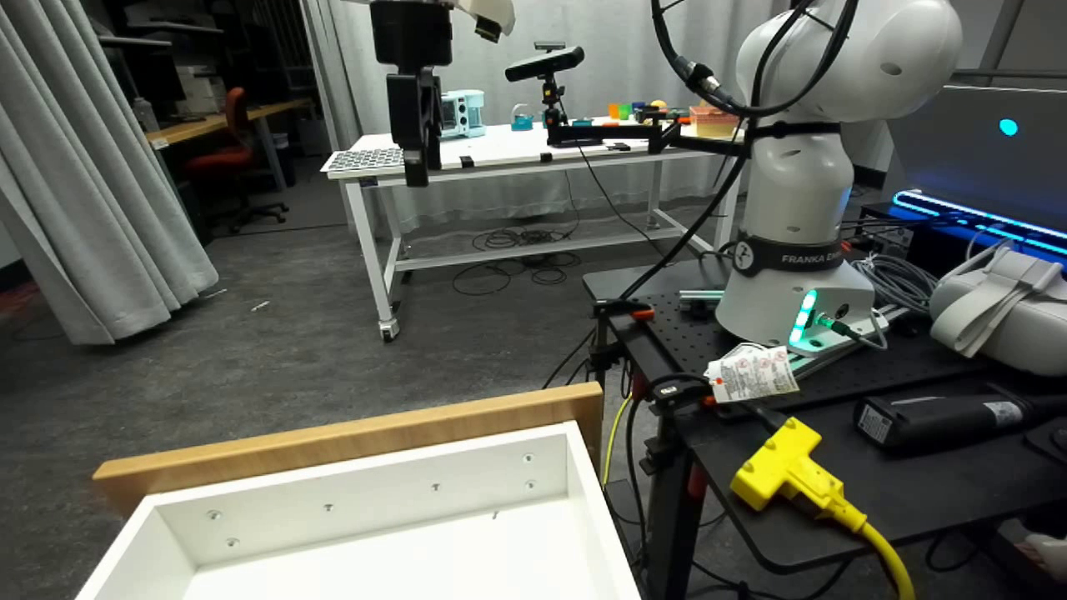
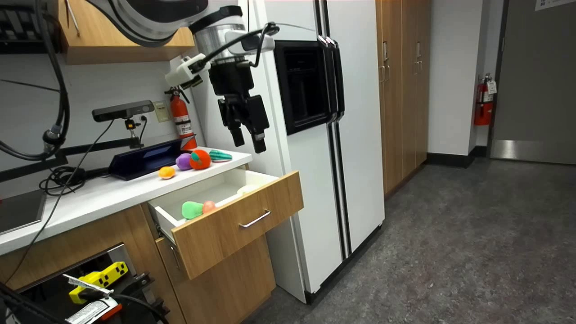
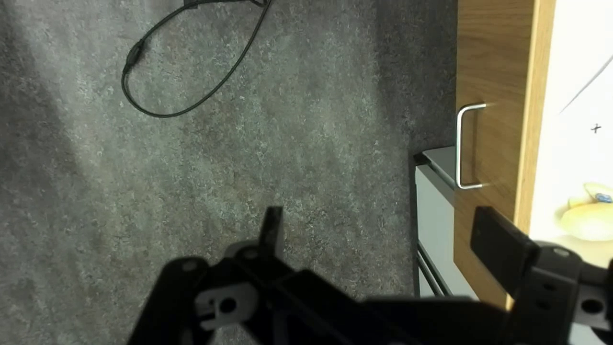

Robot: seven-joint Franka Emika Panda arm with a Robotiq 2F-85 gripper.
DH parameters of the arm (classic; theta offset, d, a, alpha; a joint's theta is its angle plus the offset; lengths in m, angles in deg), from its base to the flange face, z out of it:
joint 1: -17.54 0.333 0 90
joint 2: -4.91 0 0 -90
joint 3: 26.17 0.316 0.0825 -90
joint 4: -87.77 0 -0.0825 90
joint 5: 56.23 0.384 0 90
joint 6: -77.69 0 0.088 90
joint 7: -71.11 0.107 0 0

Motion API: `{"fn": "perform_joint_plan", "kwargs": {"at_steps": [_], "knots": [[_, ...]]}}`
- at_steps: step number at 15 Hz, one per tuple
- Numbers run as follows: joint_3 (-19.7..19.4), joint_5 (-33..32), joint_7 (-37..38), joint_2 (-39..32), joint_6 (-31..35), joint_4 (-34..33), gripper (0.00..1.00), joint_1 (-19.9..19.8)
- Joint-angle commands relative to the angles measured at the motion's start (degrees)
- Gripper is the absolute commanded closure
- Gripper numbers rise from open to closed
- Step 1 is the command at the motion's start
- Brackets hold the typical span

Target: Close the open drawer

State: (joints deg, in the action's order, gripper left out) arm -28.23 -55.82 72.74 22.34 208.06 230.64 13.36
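Observation:
The drawer (image 2: 238, 225) stands pulled out below the white counter, with a wooden front, white inner walls and a silver handle (image 2: 255, 219). An exterior view shows its wooden front edge and white inside from above (image 1: 358, 440). In the wrist view the drawer front (image 3: 498, 62) and handle (image 3: 459, 143) are at the right. A green toy (image 2: 192, 209), an orange-pink toy (image 2: 209, 206) and a pale yellow thing (image 2: 246, 189) lie inside. My gripper (image 2: 248, 140) is open and empty, pointing down over the floor in front of the drawer and apart from it. Its fingers are wide apart in the wrist view (image 3: 380, 215).
The white counter (image 2: 112, 193) bears toy produce (image 2: 200, 159) and a dark tray (image 2: 144, 159). A white fridge (image 2: 360, 135) stands beside the drawer. A black cart (image 1: 834, 467) carries the robot base and a yellow power splitter (image 1: 783, 467). A cable (image 3: 230, 72) loops over the floor.

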Motion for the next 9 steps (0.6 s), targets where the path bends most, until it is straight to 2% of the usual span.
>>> {"fn": "perform_joint_plan", "kwargs": {"at_steps": [1,8,9], "knots": [[-0.30,2.29,-3.05,-4.42,2.62,-0.77,0.00,2.15],[0.10,0.71,-5.65,-8.59,1.78,-2.24,0.00,2.79],[0.73,1.01,-4.13,-12.86,6.63,-0.77,0.00,3.17]]}}
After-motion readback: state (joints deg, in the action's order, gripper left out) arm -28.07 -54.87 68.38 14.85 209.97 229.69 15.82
